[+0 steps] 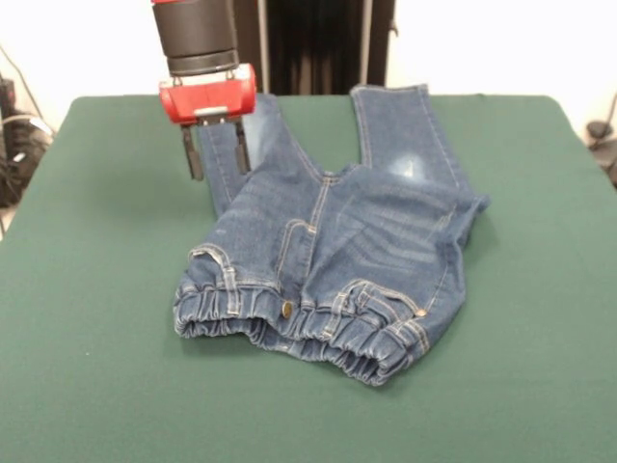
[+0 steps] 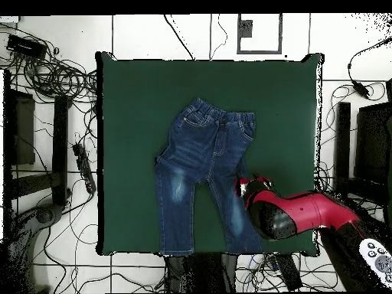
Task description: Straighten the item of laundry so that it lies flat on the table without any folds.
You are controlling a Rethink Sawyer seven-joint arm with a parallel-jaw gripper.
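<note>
Small pair of blue denim jeans point(image 1: 337, 260) lying face-up near the middle of the dark green, felt-like counter point(image 1: 96, 367), gathered elastic waistband toward the camera in the front view, both legs running back toward the robot's side. Tan stitching tracing the pockets and fly, a metal button sitting at the waist, whitish faded patches showing on the thighs; fabric rumpling across the hips and one side edge bulging outward, so not lying fully flat. Red-and-black pincer point(image 1: 217, 149) hanging released over the leg on the picture's left, its two dark fingers parted and gripping nothing.
</note>
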